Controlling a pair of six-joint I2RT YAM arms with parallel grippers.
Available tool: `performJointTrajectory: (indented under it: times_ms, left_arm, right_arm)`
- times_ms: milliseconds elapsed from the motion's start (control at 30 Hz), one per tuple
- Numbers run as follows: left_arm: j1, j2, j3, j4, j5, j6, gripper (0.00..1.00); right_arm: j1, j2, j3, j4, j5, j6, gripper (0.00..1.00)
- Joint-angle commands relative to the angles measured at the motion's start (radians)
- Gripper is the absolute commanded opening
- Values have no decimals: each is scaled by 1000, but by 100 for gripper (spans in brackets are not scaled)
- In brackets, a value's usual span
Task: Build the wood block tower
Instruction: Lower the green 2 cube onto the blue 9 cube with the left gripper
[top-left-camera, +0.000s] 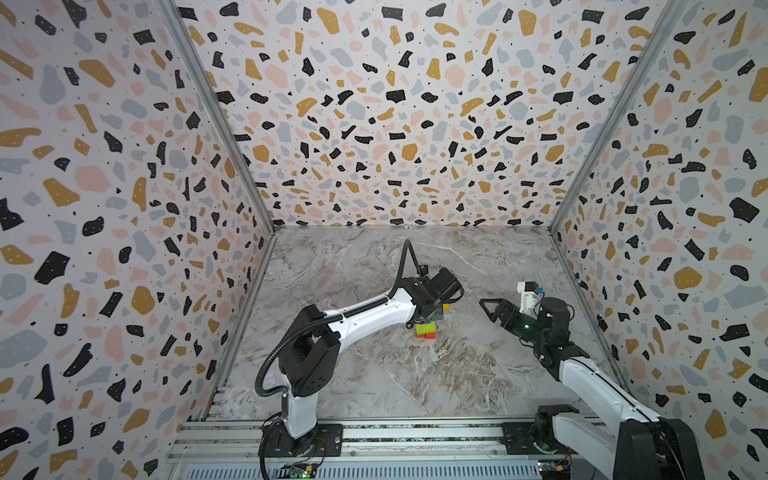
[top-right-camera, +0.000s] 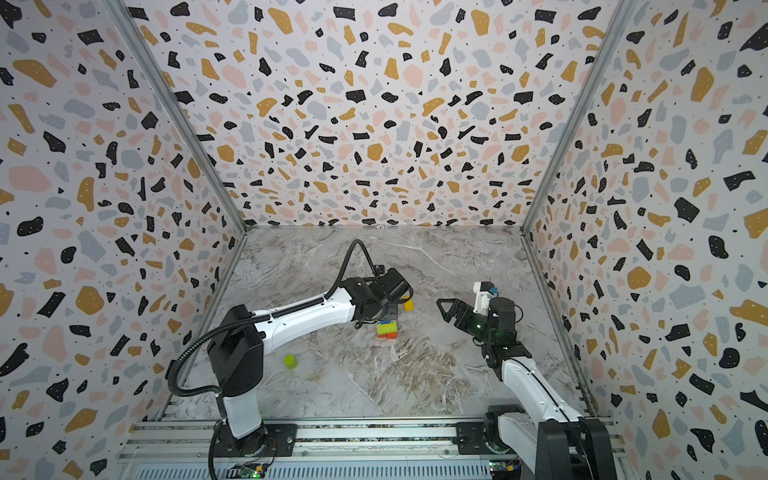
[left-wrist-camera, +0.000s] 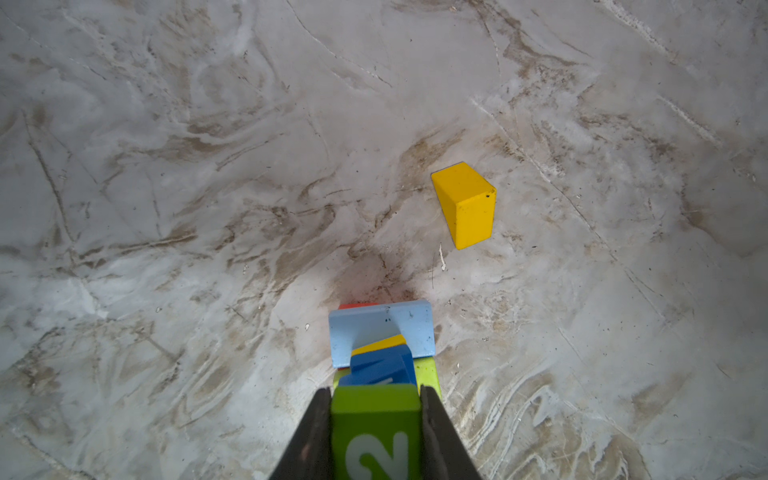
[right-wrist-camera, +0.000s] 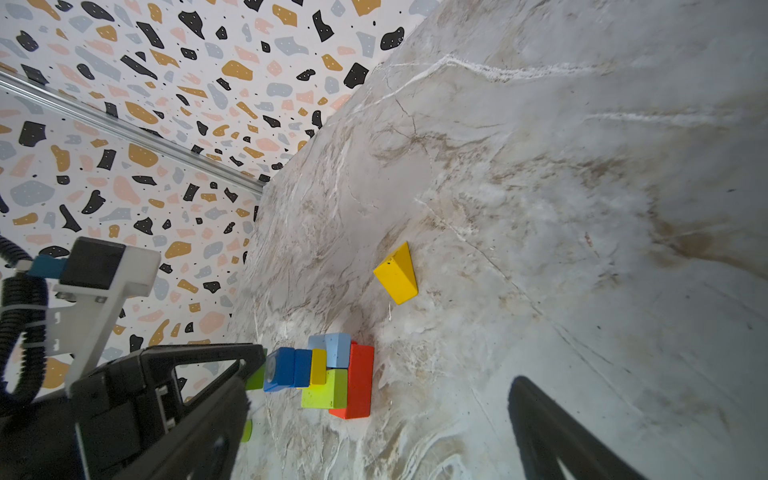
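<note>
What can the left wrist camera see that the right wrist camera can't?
Only the left wrist view shows the white number 2 on the green wooden cube gripped by the left tool. Only the right wrist view shows the speckled wall and the wood block tower side-on. Both show the tower's light blue wooden slab and the yellow wooden block lying loose on the marble table.
</note>
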Motion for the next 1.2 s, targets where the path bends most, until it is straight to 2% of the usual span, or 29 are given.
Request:
performJointTrajectory:
  times_ms: [0,633,1167]
  left_arm:
    - [-5,-8,9,1,-10,-2,29]
    - [-5,41,65,-17,-10,5,29]
    - [-5,32,53,-20,-20,4,30]
  right_arm:
    - [-4,-12,7,-9,-10,-19,99]
    - [-4,-18,7,-9,-26,-19,99]
    - [-3,-22,7,-10,-27,-21,99]
